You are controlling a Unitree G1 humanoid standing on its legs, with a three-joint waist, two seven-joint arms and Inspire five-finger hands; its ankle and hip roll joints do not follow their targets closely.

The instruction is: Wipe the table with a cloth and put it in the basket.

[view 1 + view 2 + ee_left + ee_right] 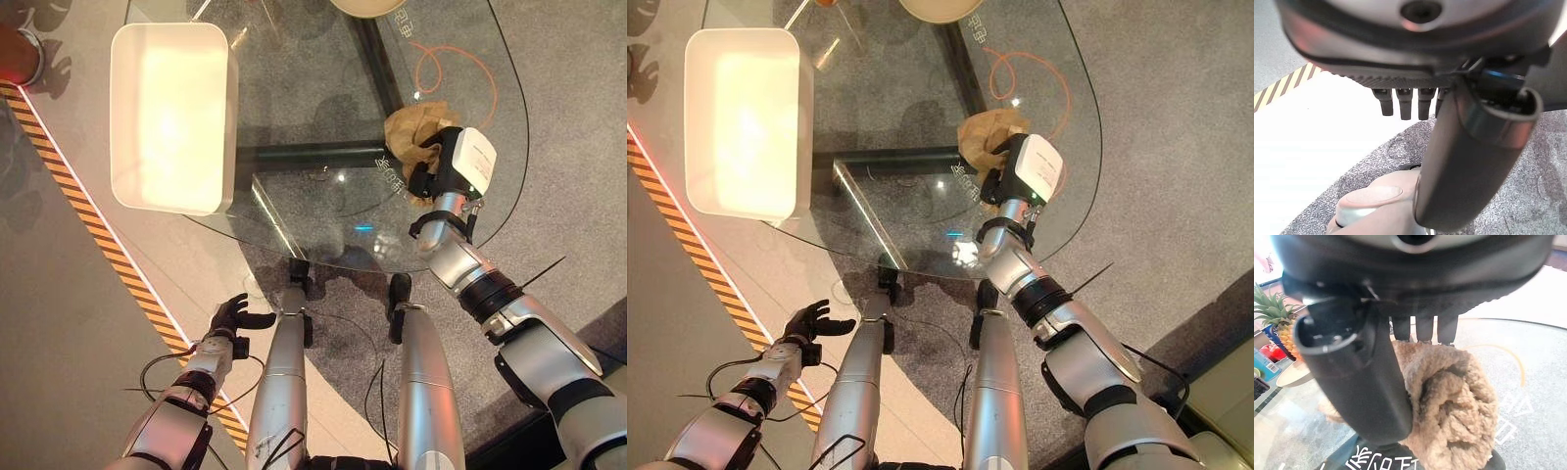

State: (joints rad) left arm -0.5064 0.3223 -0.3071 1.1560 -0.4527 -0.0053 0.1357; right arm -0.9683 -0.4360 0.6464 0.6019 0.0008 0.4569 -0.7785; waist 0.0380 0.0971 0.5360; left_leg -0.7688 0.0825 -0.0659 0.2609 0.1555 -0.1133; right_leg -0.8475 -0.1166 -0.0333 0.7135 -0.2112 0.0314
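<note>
I have the right hand on the glass tabletop, thumb and fingers curled round the bunched tan cloth. The grip looks partial, though the thumb hides much of it. If cloth slips free mid-wipe, it could trail off the rim beside the hand. The white basket sits well apart; my left hand hangs relaxed, fingers loose.

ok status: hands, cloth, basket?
Right hand shut on cloth, on glass table. Left hand open, idle below table edge. Basket at table's left, path looks clear.
</note>
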